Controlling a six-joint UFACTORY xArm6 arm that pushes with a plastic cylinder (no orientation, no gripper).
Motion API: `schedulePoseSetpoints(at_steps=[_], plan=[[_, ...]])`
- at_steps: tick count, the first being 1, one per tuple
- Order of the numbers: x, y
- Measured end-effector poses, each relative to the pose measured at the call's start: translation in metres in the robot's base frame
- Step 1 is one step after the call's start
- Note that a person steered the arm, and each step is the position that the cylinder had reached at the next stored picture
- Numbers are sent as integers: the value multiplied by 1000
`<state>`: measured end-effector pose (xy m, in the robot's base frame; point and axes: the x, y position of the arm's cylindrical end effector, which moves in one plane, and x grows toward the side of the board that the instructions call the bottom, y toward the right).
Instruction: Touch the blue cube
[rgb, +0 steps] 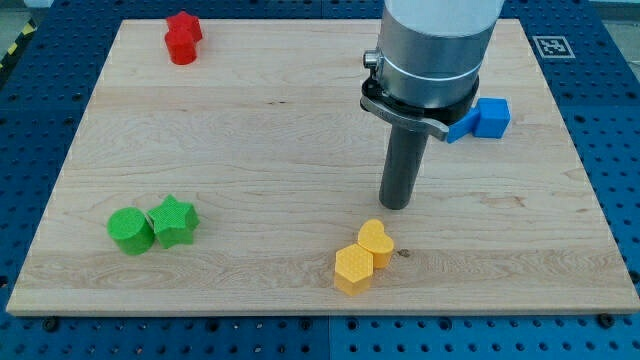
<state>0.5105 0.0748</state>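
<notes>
The blue cube (490, 117) sits near the view's right edge of the wooden board (250, 150). A second blue block (462, 127) lies against its left side, partly hidden behind the arm's grey body. My tip (396, 205) rests on the board, below and to the left of the blue cube, well apart from it. The tip is just above the yellow heart block (376, 241).
A yellow hexagon block (352, 269) touches the yellow heart at the view's bottom centre. A green cylinder (130, 230) and a green star (174, 221) sit at lower left. Two red blocks (182, 38) sit at top left.
</notes>
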Motion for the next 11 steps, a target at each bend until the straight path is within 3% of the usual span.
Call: schedulePoseSetpoints(at_steps=[2,4,5,6,7,11], plan=[[-15,-6],[-171,-12],[-207,54],[-183,129],[-144,145],[-114,141]])
